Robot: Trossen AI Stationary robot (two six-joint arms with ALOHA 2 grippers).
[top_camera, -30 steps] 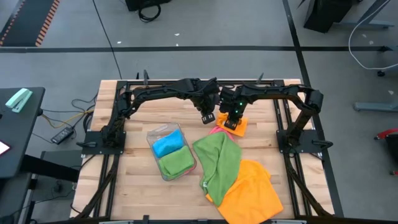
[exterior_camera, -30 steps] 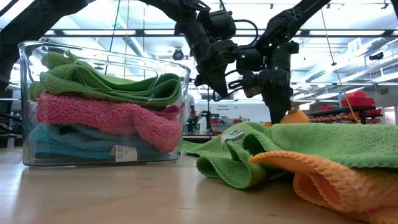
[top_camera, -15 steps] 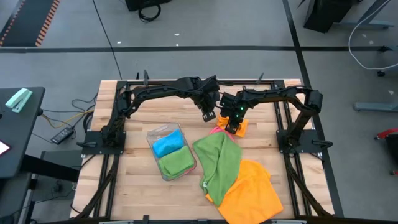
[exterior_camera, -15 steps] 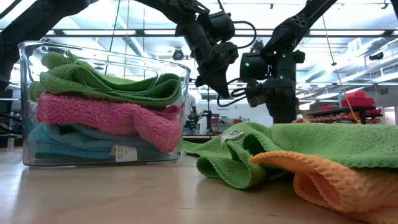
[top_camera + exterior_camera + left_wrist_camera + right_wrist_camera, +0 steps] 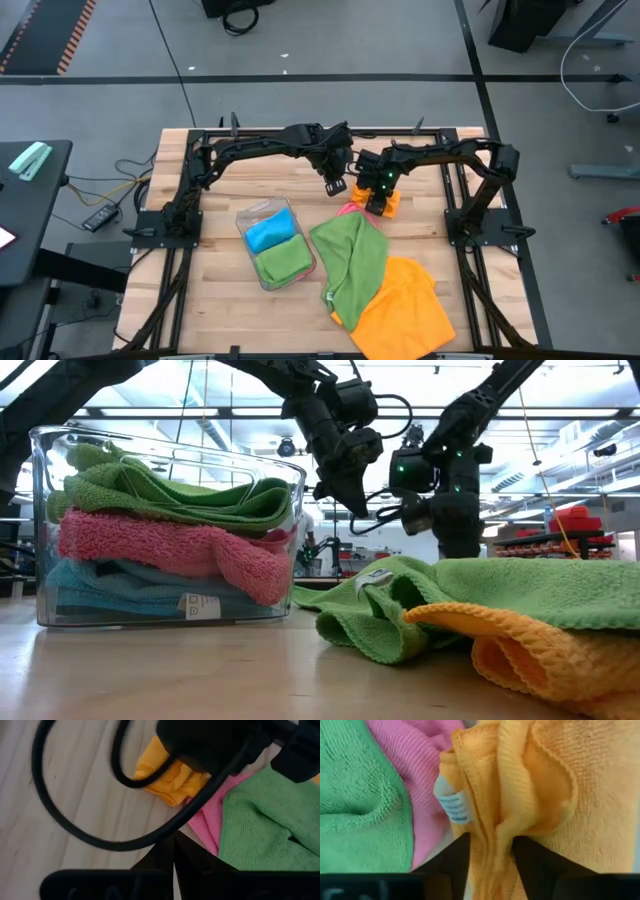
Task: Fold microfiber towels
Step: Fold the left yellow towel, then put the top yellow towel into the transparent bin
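Clear bin at left of worktop holds folded blue and green towels. Left gripper hovers mid-worktop, fingers closed, empty. Right gripper beside it, fingers parted, straddling crumpled orange towel. Pink towel and green towel adjoin.

Both arms reaching inward toward the table's far middle, wrists bent downward. Left claw hanging just beside the right one, fingers pressed together and empty. Right claw lowered close to the surface, fingers parted, a ridge of orange cloth standing between the tips.
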